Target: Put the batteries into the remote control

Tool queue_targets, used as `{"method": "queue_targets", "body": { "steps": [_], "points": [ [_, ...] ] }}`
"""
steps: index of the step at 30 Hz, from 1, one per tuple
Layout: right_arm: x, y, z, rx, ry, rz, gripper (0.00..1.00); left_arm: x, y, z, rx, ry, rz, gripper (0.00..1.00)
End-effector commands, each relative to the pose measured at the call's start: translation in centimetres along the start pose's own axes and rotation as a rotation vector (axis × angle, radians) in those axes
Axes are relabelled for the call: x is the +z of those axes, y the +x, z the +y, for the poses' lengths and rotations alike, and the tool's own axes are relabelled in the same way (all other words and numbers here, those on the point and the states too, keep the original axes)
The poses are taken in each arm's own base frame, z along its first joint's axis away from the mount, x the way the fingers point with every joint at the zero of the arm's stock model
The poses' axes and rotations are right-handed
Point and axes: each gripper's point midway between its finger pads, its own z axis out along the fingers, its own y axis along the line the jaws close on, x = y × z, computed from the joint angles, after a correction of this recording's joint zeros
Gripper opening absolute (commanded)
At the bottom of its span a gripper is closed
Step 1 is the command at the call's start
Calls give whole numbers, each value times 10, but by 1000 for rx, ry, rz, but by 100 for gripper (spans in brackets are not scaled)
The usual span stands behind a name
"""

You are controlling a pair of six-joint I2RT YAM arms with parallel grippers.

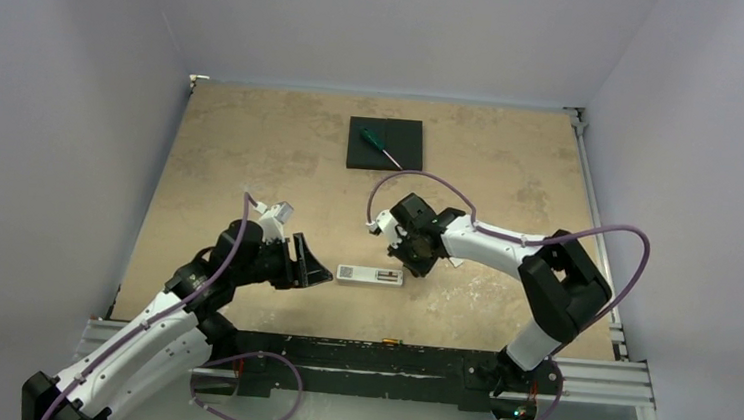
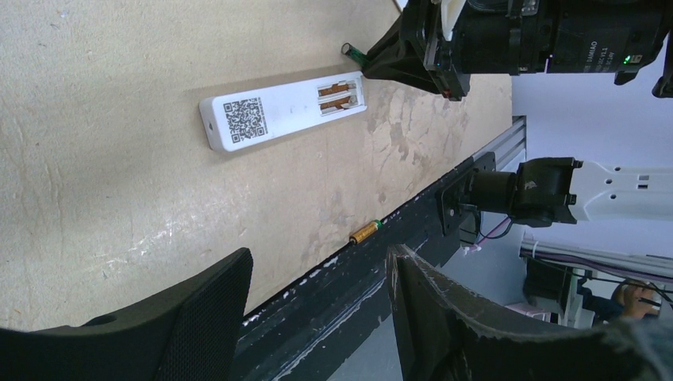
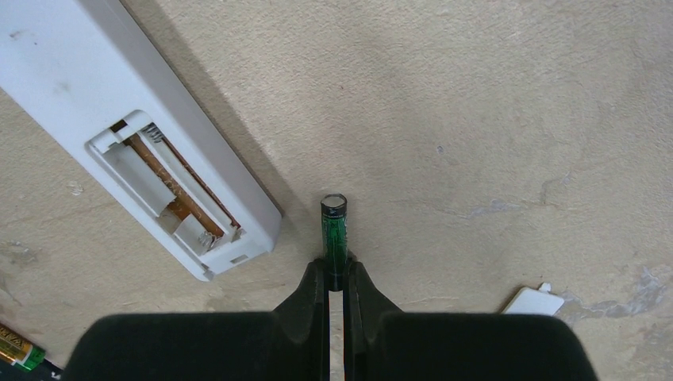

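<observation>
1. The remote control (image 1: 370, 275) lay back-side up on the table (image 1: 232, 159). A QR label sat at one end and the battery bay stood open at the other, with brownish contacts showing.
2. The right gripper (image 3: 335, 274) was clenched on the held battery (image 3: 334, 226), a green-and-dark cylinder that poked out past the fingertips. It was just beside the remote's open end and not touching it.
3. The left gripper (image 2: 317, 270) was released, its jaws spread wide, near the remote's label end.
4. The loose battery (image 2: 365, 232), goldish with a green tip, lay at the table's near edge, apart from the remote on the side toward the arm bases.
5. A small white cover strip (image 3: 533, 301) lay on the table past the held battery, on the side away from the remote.
6. A black pad (image 1: 385, 143) lay well apart from the remote on its far side, with a green-handled screwdriver (image 1: 381, 146) resting on it.
</observation>
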Motion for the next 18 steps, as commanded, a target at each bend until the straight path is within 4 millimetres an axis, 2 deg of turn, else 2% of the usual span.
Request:
{"method": "queue_targets", "body": {
  "steps": [1,6,12,18],
  "points": [
    [-9,-3,-23,8,125,-40,0,1,-6,-5,20,25,-20,62],
    [-16,-6,-25,14,147,-57,0,2,-5,-4,19,19,-12,62],
    [-26,-14,-17,-7,148,-92,0,4,-4,-2,17,10,-5,62],
    [-37,-22,5,-78,108,-136,0,5,-3,0,13,4,-2,62]
  ]
}}
